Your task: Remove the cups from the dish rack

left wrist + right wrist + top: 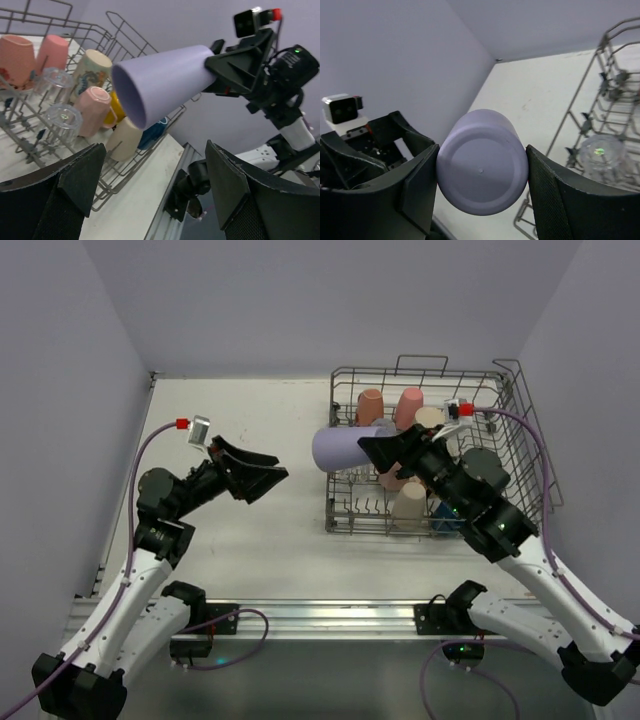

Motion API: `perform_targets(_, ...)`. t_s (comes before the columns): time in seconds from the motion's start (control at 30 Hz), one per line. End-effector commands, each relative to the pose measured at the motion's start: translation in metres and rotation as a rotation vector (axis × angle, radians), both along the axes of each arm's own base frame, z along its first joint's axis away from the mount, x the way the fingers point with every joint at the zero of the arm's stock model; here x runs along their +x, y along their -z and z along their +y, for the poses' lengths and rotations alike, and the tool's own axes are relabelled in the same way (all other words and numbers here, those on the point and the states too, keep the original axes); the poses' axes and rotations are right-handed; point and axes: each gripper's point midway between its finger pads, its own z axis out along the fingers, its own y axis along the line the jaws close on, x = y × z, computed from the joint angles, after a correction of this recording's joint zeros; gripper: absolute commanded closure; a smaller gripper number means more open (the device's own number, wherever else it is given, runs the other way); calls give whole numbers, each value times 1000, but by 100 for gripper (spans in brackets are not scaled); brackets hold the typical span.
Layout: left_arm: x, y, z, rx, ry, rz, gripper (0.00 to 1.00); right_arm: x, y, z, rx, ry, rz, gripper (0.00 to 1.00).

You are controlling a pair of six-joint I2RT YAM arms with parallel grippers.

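My right gripper [372, 448] is shut on a lavender cup [343, 447], held on its side in the air at the rack's left edge, mouth towards my left arm. In the right wrist view the cup's base [482, 168] fills the gap between the pads. In the left wrist view the lavender cup [157, 80] points its mouth at me. My left gripper [262, 472] is open and empty, a short way left of the cup. The grey wire dish rack [520, 390] holds pink [408, 405], salmon [370, 406], cream [431, 418], beige [409, 504] and clear glass cups [62, 117].
The white table [250, 530] spreads left of the rack. Lilac-grey walls close the back and both sides. A metal rail [320, 618] runs along the near edge by the arm bases.
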Motion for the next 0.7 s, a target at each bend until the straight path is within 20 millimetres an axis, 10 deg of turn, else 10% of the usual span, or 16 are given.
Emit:
perform_targets(0.0,-28,-28,-8,-140,151,-11,13,-16,-53,33,255,-199,-79,81)
perform_targets(0.53,-31,-33,-12,-172,194,-10,35,-14,-12,99,349,-494,86,80)
perform_targets(0.67,-30,-34,-11,-178,180,-25,63,-8,4,107,360,-512,128,79)
